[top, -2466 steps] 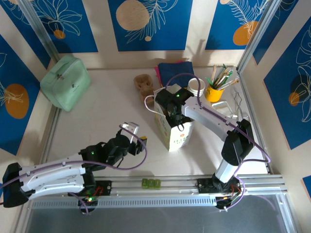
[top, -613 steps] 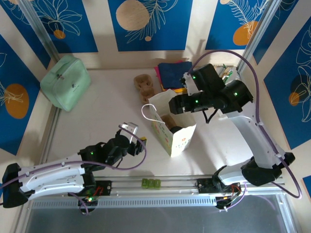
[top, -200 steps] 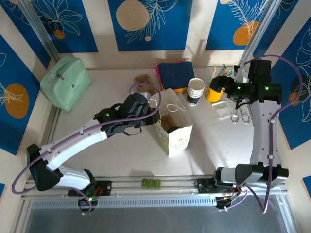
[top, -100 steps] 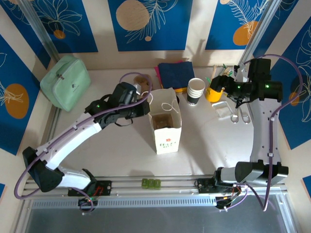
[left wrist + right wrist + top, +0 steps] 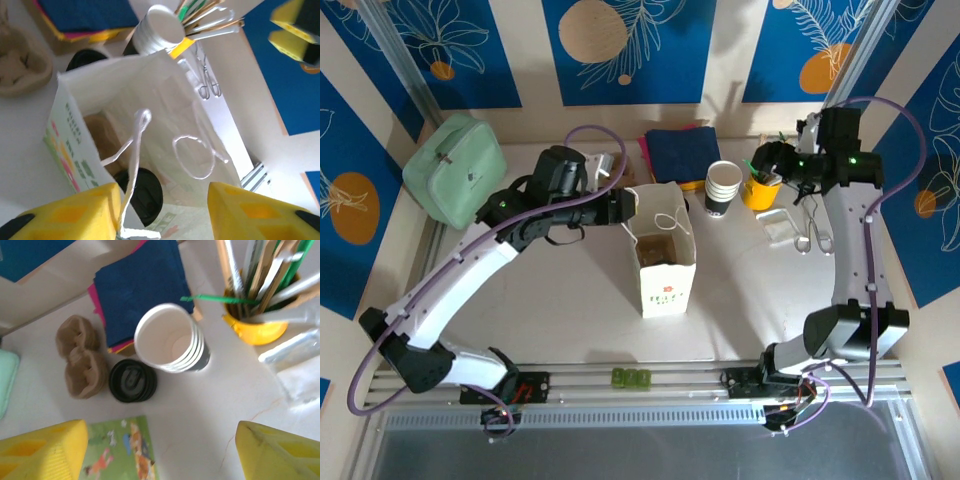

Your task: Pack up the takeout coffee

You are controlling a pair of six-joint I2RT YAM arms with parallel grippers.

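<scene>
— What is the left gripper (image 5: pixel 161 194) doing?
— It is hovering over the near rim of the paper bag (image 5: pixel 665 255), with its yellow fingers (image 5: pixel 65 210) standing apart and clamping nothing. One white string handle (image 5: pixel 132 165) of the bag is running down into the gap, close against one finger.
— And inside the bag?
— Just ahead of that gripper, the bag is standing upright and open. A brown piece (image 5: pixel 107 137) is lying at the bottom, and a dark round thing (image 5: pixel 142 195) is sitting beside it; I cannot tell what it is.
— Where are the coffee cups sitting?
— The stack of white ribbed cups (image 5: pixel 170 337) is standing upright on the table (image 5: pixel 225 400), outside the bag, beyond its far side from the left gripper. From the right gripper (image 5: pixel 160 440) it is sitting just ahead and below, in line with the gap between the fingers.
— Is the right gripper holding anything?
— No. Its jaws are gaping wide and empty. A black lid (image 5: pixel 132 380) is lying nearer that gripper, left of the cups. A brown cardboard carrier (image 5: pixel 80 362) is lying further left, and a yellow pot (image 5: pixel 255 325) of sticks is standing to the right.
</scene>
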